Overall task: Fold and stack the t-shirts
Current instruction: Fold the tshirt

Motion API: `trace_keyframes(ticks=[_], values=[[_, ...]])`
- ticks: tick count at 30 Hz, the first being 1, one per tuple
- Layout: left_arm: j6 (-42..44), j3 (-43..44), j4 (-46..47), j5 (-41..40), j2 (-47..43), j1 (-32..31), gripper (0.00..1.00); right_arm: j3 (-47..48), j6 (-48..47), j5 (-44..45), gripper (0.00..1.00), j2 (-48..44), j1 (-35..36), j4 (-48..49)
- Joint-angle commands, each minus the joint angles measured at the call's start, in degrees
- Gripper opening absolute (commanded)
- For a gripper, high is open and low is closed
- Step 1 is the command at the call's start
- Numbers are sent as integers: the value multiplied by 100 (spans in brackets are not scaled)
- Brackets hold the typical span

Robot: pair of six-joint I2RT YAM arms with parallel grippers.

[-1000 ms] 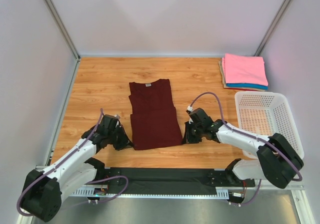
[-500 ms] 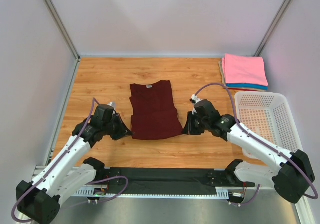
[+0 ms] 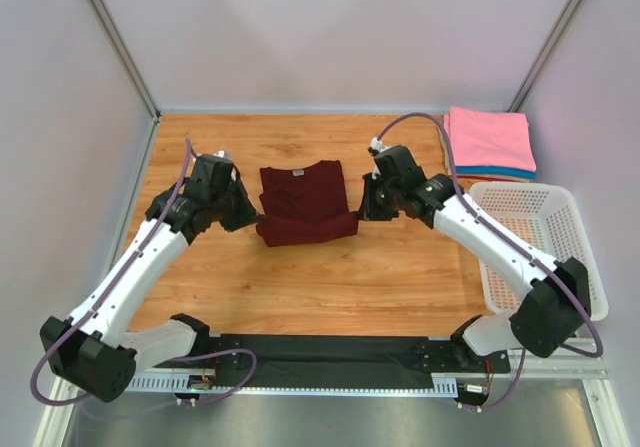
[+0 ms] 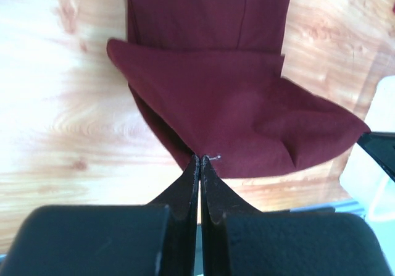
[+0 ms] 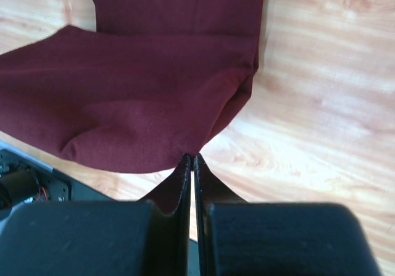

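Observation:
The dark maroon t-shirt (image 3: 304,202) lies mid-table, its lower half lifted and carried over its upper half; a small neck label shows at its far edge. My left gripper (image 3: 256,218) is shut on the shirt's left hem corner (image 4: 203,157). My right gripper (image 3: 357,210) is shut on the right hem corner (image 5: 192,154). Both hold the hem above the table, and the cloth sags between them. A stack of folded t-shirts (image 3: 488,142), pink on top with blue and tan beneath, sits at the far right.
A white perforated basket (image 3: 535,237) stands at the right edge, just in front of the folded stack. Grey walls close the table on three sides. A black rail (image 3: 330,359) runs along the near edge between the arm bases.
Both grippers have moved away from the near edge toward the far side, carrying the maroon shirt's hem over its body. The visible shirt has become much shorter.

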Motion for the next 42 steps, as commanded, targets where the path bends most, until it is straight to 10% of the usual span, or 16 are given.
trace_keyframes(ticks=[1,42], values=[[322,525,-112,-109,482,185,0,686,-324,89,0,399,-140,-233],[561,3822,1776,2054,5757,2357,0,6425,70,-2002,3,6138,-1643,1725]])
